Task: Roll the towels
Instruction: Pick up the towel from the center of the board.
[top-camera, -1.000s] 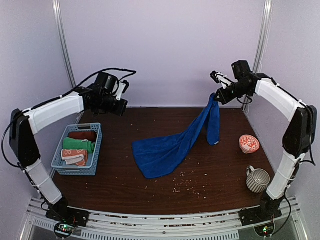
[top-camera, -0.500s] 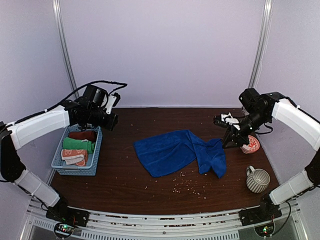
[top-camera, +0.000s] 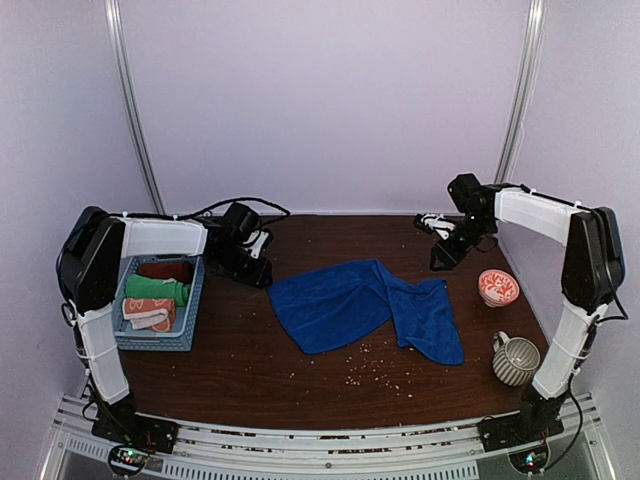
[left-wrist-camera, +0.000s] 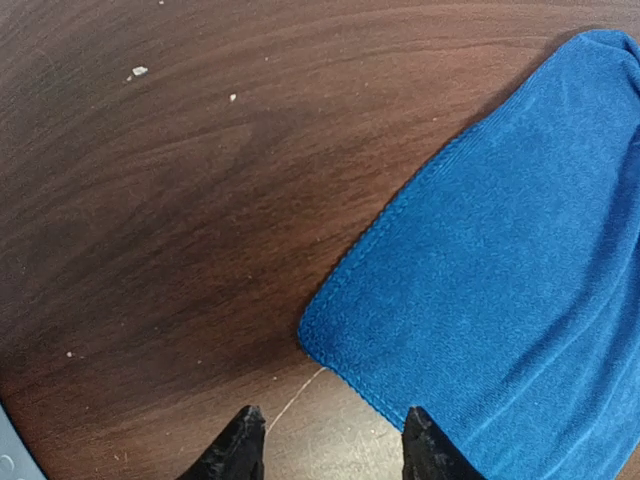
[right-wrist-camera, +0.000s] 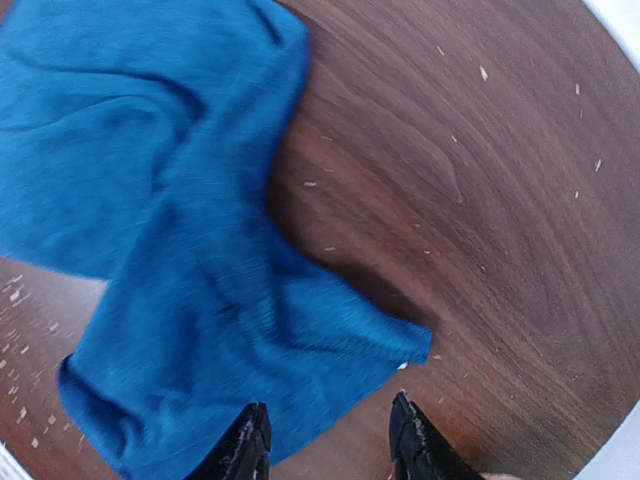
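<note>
Both hands are open and empty. My left gripper has a hemmed corner of the blue towel just ahead of its tips, and my right gripper sits over the rumpled opposite corner. The cloth looks light and limp and will bunch, so I'd pinch the corners; the right end is probably doubled over, hard to tell. There's bare table ahead of both hands, with the basket beside the left and the bowl and mug beyond the right.
</note>
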